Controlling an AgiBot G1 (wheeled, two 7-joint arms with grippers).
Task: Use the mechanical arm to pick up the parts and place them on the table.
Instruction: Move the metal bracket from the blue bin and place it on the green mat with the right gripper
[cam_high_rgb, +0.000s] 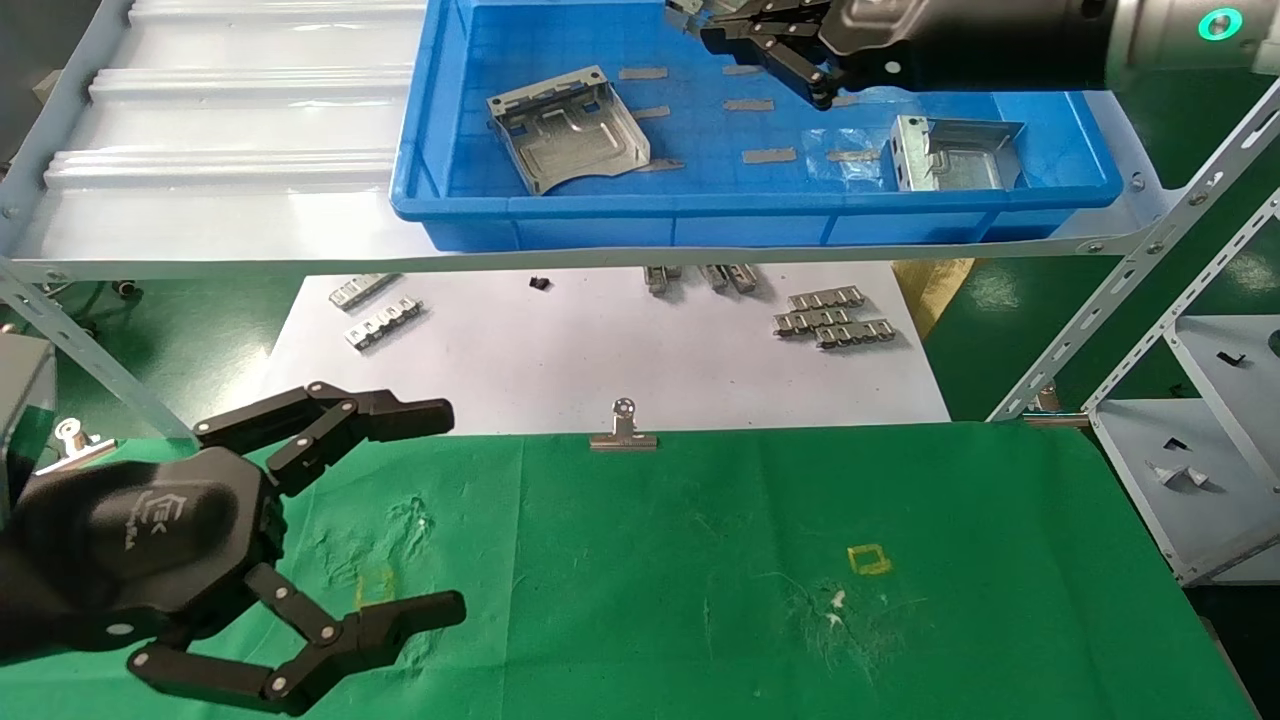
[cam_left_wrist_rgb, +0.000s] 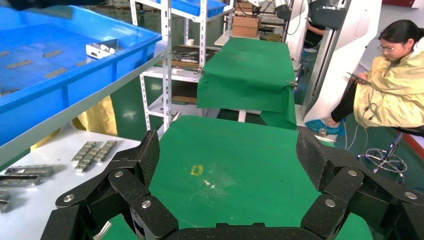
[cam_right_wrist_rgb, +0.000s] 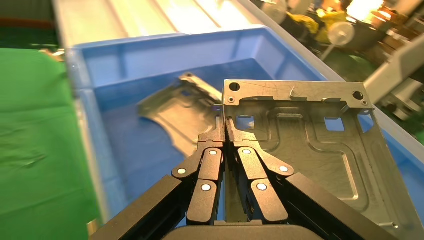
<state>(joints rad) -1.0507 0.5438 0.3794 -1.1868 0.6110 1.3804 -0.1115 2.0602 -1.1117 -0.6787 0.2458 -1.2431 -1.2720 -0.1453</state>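
gripping 1 part (cam_right_wrist_rgb: 310, 135) by its rim over the blue bin (cam_high_rgb: 600, 215), the right pincer (cam_right_wrist_rgb: 225, 131) is pinched closed; we judge this thin hold may slip before the worktop (cam_high_rgb: 800, 560). left pincer (cam_high_rgb: 440, 510) hangs open, empty.

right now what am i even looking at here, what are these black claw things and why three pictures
It is a two-armed robot, filmed by a camera on its head and one on each wrist. The claws are its grippers. The left gripper hangs open over the green table, holding nothing. The right gripper is up at the blue bin on the shelf, pinching the edge of a metal plate. Two more plates lie in the bin. Below, a white sheet holds small ridged strips, and a binder clip sits at the cloth's edge.
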